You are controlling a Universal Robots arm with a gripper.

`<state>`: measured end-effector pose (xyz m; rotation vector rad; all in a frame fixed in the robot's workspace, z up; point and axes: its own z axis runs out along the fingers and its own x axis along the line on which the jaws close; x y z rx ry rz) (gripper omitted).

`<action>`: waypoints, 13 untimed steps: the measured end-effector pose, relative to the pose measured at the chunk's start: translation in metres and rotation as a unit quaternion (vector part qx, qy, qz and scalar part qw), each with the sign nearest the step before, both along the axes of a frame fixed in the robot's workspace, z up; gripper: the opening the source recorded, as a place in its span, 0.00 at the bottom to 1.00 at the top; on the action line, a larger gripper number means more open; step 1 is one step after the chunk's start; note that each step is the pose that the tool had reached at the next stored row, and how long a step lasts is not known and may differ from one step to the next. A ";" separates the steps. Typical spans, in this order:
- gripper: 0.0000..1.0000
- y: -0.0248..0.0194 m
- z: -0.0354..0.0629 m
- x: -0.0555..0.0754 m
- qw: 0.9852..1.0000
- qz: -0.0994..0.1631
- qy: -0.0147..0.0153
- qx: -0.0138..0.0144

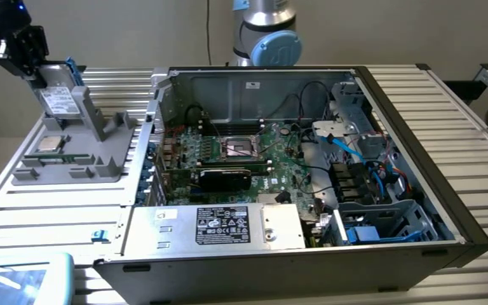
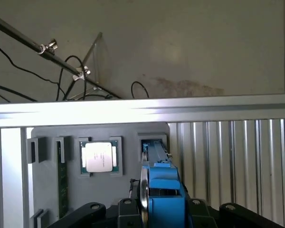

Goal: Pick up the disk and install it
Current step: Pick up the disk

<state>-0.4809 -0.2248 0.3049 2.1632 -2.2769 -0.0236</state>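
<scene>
Jaws clamp disk (image 1: 56, 100) between them, upright at grey holder (image 1: 108, 166)

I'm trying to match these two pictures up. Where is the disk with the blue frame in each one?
Exterior view: the disk stands upright in the grey tray, at the picture's upper left.
Wrist view: the disk is seen edge-on, its blue frame nearest the camera, in a slot of the grey tray.
Shared landmark: the square silver chip lying flat in that tray, beside the disk.
</scene>
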 end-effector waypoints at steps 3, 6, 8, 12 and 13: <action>0.37 0.0000 0.0095 0.000 1.000 0.000 -0.001 0.000; 0.37 0.0000 0.0167 0.000 1.000 0.000 -0.002 0.000; 0.37 0.0000 0.0240 0.000 1.000 0.000 -0.002 0.000; 0.37 0.0000 0.0394 0.000 1.000 0.000 -0.003 0.000; 0.37 0.0000 0.0435 0.000 1.000 0.000 -0.003 0.000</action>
